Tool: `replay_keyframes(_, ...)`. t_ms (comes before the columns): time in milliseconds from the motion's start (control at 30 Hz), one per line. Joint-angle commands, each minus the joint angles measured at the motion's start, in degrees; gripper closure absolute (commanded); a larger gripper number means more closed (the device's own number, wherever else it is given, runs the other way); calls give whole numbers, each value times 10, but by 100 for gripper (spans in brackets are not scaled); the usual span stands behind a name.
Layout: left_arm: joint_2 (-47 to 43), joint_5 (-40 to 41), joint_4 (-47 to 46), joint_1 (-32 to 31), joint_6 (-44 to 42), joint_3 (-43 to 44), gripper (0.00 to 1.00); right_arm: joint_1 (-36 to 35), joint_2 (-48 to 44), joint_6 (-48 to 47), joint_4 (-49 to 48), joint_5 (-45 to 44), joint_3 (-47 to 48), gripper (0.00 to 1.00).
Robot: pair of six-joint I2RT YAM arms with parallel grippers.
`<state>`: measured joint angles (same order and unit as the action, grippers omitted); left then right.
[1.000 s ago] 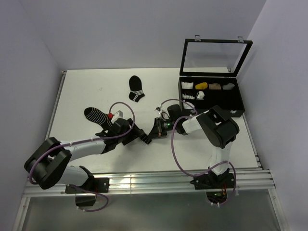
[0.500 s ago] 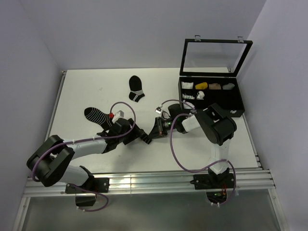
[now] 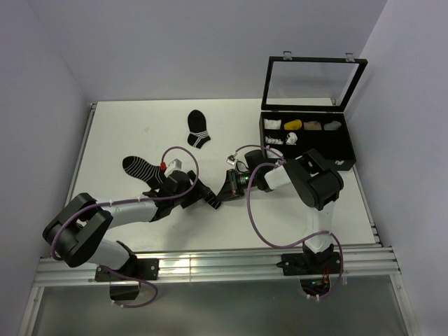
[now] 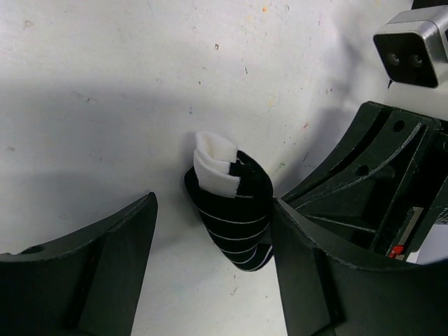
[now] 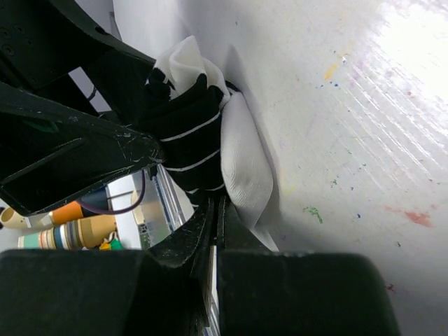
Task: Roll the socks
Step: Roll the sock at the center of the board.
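The socks (image 4: 234, 210) are a rolled bundle on the white table: black with thin white stripes outside, white layers (image 4: 217, 164) at its end. My left gripper (image 4: 213, 213) is open and straddles the bundle, with the right finger against it and a gap on the left. In the right wrist view the black striped roll (image 5: 185, 126) lies against a white sock part (image 5: 245, 164). My right gripper (image 5: 217, 206) is shut on the bundle's near edge. In the top view both grippers (image 3: 212, 201) (image 3: 224, 192) meet mid-table and partly hide the bundle.
A black sock with thin white stripes (image 3: 140, 166) lies left of the arms. A black sock with white bands (image 3: 198, 129) lies at the back. A black compartment box (image 3: 308, 143) with its lid raised stands at the right.
The left arm has crept slightly to the right. Both grippers stay together at the bundle.
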<state>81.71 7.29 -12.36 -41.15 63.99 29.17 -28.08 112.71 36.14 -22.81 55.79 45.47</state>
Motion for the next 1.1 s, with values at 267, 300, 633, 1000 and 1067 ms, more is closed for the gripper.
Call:
replay_keyframes(267,42,-10,-20,8,-18,16,33,11,45,-74,125,-161,3,100)
replay_keyframes(300,48,-12,-21,8,-19,15,33,12,45,-76,130,-167,8,100)
replay_keyframes(633,67,-22,-29,8,-17,18,33,11,33,-99,181,-232,23,100)
replay_keyframes(1000,71,-30,-45,9,-23,14,27,9,15,-116,223,-284,42,100)
replay_keyframes(1067,76,-31,-46,8,-25,18,28,8,14,-121,224,-288,44,100)
